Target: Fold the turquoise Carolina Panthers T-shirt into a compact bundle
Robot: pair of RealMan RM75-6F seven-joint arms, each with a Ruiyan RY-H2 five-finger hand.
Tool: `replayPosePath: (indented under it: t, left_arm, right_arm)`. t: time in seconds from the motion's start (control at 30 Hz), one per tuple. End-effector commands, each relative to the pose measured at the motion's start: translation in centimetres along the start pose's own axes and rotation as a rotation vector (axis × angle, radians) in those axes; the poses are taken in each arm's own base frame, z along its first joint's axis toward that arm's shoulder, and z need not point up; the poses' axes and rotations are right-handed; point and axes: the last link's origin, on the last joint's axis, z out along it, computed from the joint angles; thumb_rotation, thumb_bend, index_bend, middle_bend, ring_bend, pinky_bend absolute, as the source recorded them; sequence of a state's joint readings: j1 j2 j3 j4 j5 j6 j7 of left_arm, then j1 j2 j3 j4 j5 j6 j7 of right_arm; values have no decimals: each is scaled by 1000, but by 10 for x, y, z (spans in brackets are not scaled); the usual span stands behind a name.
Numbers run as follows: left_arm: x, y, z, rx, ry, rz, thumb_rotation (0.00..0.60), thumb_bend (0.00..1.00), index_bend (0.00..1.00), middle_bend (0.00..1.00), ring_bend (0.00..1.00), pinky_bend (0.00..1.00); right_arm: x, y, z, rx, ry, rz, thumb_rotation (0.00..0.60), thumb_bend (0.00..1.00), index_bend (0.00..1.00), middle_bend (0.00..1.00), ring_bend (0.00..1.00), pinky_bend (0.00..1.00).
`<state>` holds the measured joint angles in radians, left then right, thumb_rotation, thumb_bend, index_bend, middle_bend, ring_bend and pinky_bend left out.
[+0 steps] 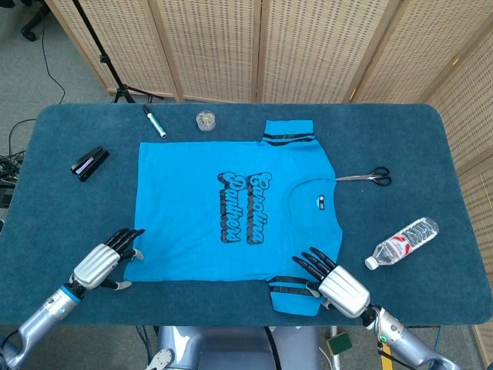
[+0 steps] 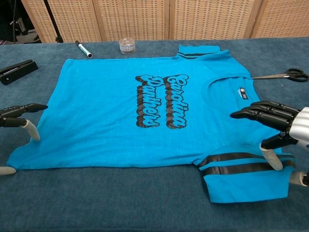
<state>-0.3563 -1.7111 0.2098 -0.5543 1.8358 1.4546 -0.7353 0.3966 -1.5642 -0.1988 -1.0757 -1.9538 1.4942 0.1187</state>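
The turquoise T-shirt (image 1: 231,208) (image 2: 140,111) lies spread flat on the blue table, print up, collar toward the right. My left hand (image 1: 102,263) (image 2: 19,121) hovers at the shirt's near left hem corner, fingers spread, fingertips at the fabric's edge, holding nothing. My right hand (image 1: 335,283) (image 2: 277,130) floats over the near sleeve with its black stripes (image 2: 241,166), fingers stretched out above the cloth, nothing gripped.
Black stapler (image 1: 90,163) at the left. A marker (image 1: 154,122) and a small clear jar (image 1: 205,120) lie behind the shirt. Scissors (image 1: 368,177) and a plastic water bottle (image 1: 404,242) sit to the right of it. The table's front edge is close behind both hands.
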Motion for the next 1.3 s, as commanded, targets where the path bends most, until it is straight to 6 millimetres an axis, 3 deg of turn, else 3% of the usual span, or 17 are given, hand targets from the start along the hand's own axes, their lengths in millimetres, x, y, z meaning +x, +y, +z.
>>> replayPosePath:
  t: [0.03,0.47,0.8,0.97,1.3]
  left_arm:
    - [-1,0,0,2,-1,2,600,77,412,0,0,0]
    - [-3,-2,4,18,-17,-3,600,437,463,0,0,0]
    - [-1,-2,4,17,-14,-5,600,548,478,0,0,0]
    - [3,-3,5,18,1,-17,600,558,488,0,0,0]
    - [3,-2,6,27,17,-36,600,567,742,0,0,0]
  right_arm:
    - [0,0,0,0,0,0,600,466,672,64,0,0]
    - [1,0,0,-1,3,3,600,466,672,64,0,0]
    - [1,0,0,-1,0,0,600,466,672,64,0,0]
    - [0,0,0,-1,-3,-2,600,466,672,64,0,0]
    - [0,2,0,-6,-2,1,600,466,672,64,0,0]
